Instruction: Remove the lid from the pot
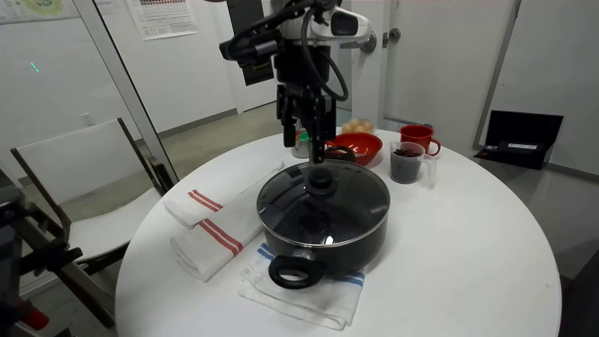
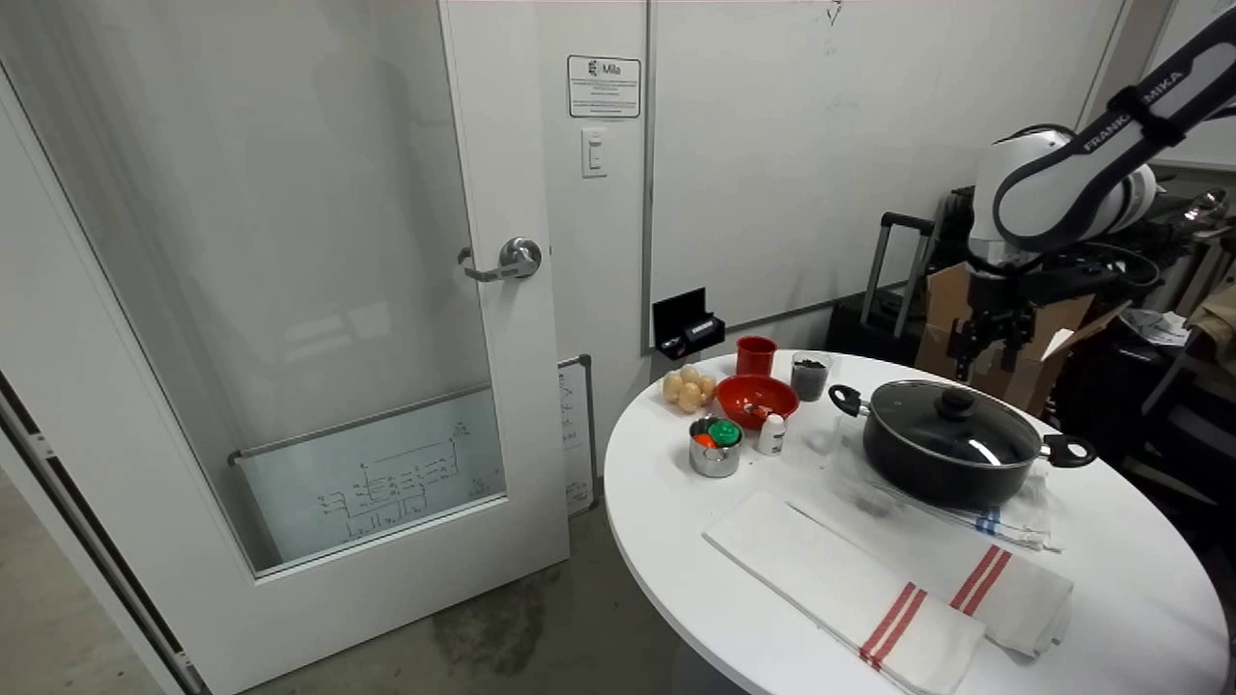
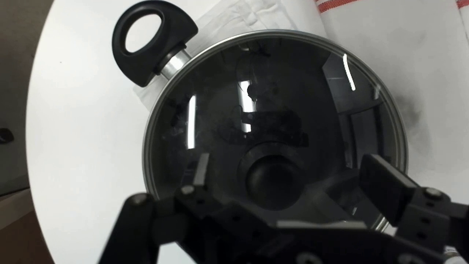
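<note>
Overhead, the gripper (image 3: 286, 163) hangs with its two fingers (image 3: 386, 190) spread wide and nothing held between them, above the black knob (image 3: 275, 182) of a glass lid (image 1: 323, 208). The lid lies level on the black pot (image 1: 348, 257), covering it from rim to rim in both exterior views, so its removal is a job not yet done. The pot stands on a folded blue-striped towel (image 1: 318, 299), set in from the curved edge of a round white table (image 1: 468, 243) that has no corners. In an exterior view, red-striped towels (image 1: 222, 236) lie between the pot and the table's left edge, while a red bowl (image 1: 371, 156) and a red mug (image 1: 415, 135) stand near the far edge. In the wrist view the knob shows between the fingers, yet in both exterior views the fingertips appear higher than its top; how wide that gap is cannot be told. Progress, by that reading, amounts to a gripper lined up over the lid and little more. Left to do, most likely: come down around the knob, draw the fingers in on it, raise the lid off the pot and set it aside.
</note>
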### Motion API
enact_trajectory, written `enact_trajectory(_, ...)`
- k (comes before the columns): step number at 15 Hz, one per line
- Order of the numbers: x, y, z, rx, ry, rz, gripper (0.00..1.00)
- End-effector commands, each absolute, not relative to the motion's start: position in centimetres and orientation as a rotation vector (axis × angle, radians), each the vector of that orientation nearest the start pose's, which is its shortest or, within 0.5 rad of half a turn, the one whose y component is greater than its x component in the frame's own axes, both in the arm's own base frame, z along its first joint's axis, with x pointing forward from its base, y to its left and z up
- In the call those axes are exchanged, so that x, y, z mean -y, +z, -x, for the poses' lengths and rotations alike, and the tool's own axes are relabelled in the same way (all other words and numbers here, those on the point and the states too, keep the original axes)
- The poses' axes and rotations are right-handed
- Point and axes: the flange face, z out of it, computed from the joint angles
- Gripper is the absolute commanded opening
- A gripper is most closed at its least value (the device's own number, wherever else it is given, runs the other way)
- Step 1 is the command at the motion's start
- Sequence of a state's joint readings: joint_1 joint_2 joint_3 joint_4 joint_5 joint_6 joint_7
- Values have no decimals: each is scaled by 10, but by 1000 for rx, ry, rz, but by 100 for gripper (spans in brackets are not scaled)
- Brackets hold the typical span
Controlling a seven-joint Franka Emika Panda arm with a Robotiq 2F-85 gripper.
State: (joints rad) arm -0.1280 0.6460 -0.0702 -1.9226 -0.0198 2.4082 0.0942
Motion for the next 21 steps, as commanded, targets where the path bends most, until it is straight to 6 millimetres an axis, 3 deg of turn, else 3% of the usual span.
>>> enact_trajectory(1,127,121,-607,-405,291,3138,100)
enact_trajectory(13,131,91,-618,-403,364,3125,100)
enact_trajectory(21,130,89,-625,-407,337,3117,100)
